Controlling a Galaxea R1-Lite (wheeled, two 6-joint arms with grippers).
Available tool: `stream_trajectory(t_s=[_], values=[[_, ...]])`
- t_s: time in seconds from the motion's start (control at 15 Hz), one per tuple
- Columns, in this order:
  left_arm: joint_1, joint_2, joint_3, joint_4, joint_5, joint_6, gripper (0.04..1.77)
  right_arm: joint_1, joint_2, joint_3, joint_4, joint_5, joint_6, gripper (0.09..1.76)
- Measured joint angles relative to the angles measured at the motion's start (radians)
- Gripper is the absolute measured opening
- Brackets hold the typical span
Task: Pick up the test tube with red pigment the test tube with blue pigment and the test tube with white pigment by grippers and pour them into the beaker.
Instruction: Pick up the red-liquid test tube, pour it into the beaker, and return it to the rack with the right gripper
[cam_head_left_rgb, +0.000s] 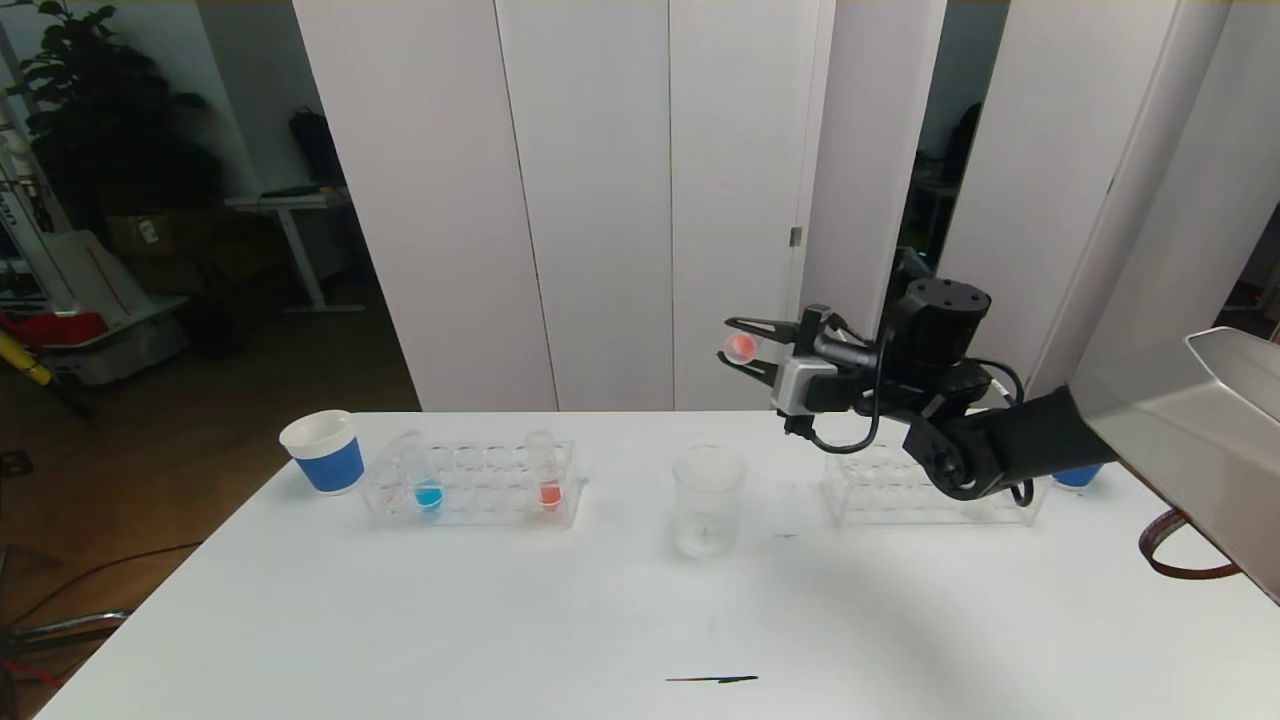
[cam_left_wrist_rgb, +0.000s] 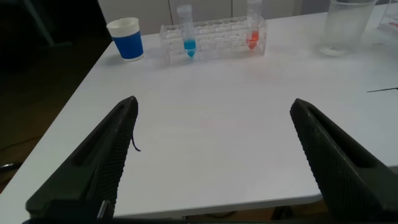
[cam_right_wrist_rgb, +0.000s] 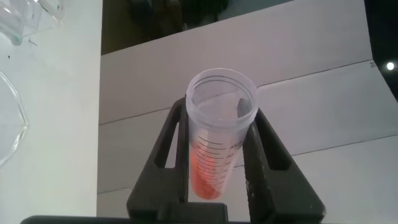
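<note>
My right gripper is shut on a test tube with red pigment, held tilted on its side in the air above and slightly right of the beaker. In the right wrist view the tube sits between the black fingers, open mouth facing the camera. The test tube with blue pigment and a second red tube stand in the left rack. My left gripper hangs open over the table's near left part, with nothing between its fingers. The test tube with white pigment is out of view.
A white paper cup with a blue band stands left of the left rack. A second clear rack sits under the right arm, with another blue cup partly hidden behind it. A thin dark mark lies near the table's front edge.
</note>
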Motion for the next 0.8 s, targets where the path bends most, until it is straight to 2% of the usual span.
stream_trajectory(t_s=[0.4, 0.8], values=[[0.0, 0.0, 0.0, 0.0, 0.0, 0.0, 1.75, -0.006, -0.001, 0.035, -0.028, 0.026, -0.099, 0.58], [0.0, 0.0, 0.0, 0.0, 0.0, -0.001, 1.75, -0.005, -0.001, 0.05, -0.047, 0.03, -0.146, 0.58]])
